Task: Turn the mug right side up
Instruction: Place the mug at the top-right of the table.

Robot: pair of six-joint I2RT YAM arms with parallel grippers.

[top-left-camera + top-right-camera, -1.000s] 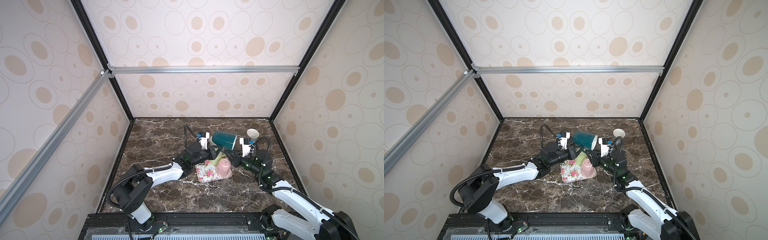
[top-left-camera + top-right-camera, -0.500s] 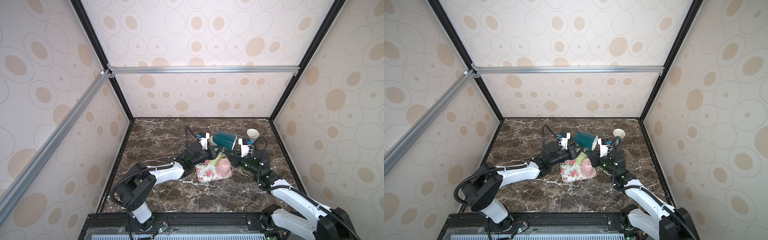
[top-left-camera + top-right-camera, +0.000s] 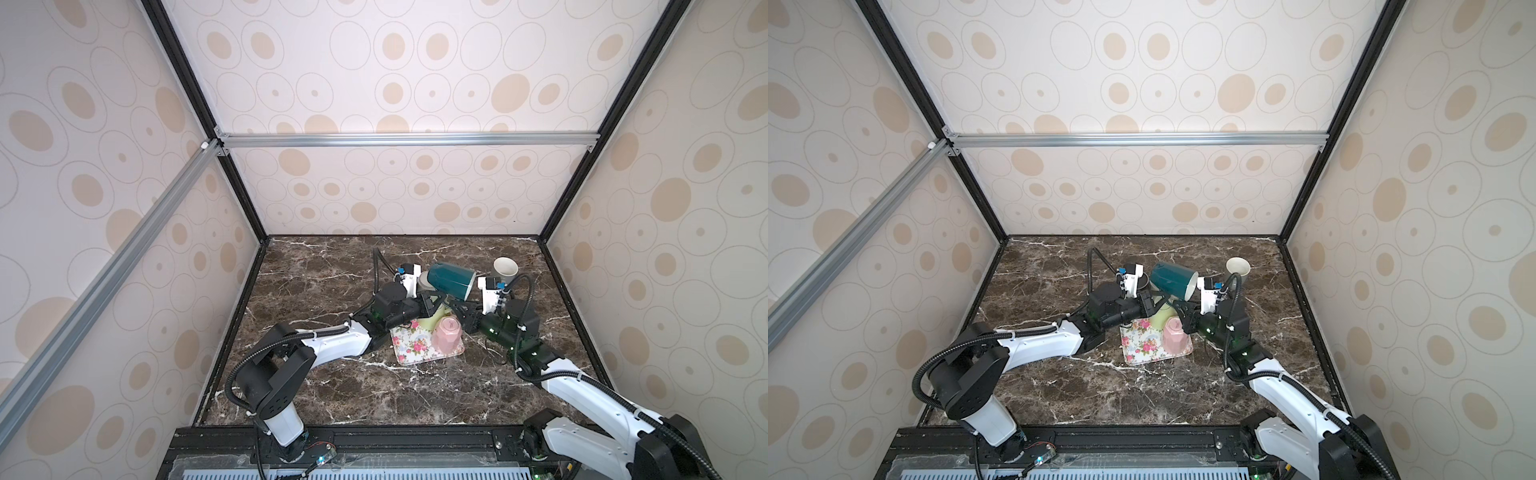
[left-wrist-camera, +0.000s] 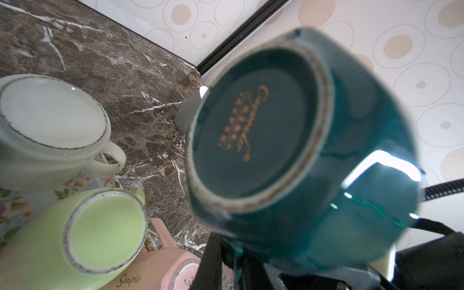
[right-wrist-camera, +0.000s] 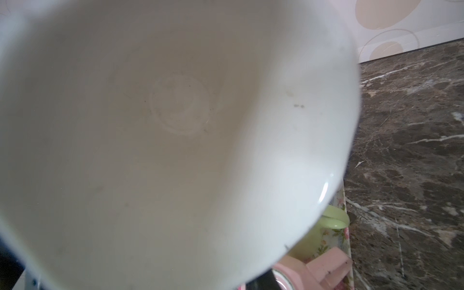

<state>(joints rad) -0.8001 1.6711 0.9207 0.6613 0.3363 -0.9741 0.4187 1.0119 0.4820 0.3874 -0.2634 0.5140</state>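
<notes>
Marble tabletop [image 3: 332,374] carries a floral tray [image 3: 409,355] near the middle. Low over it, the left arm [image 3: 332,340] and right arm [image 3: 582,386] reach inward from either side. Between them the teal mug [image 3: 451,281] hangs clear of the surface on its side, base left, mouth right. The turn looks about half done; righting and setting down remain. The left gripper [image 3: 434,302] has its fingers [image 4: 212,253] seemingly pinched on the handle. Whether the right gripper [image 3: 460,309] grips, I cannot tell.
</notes>
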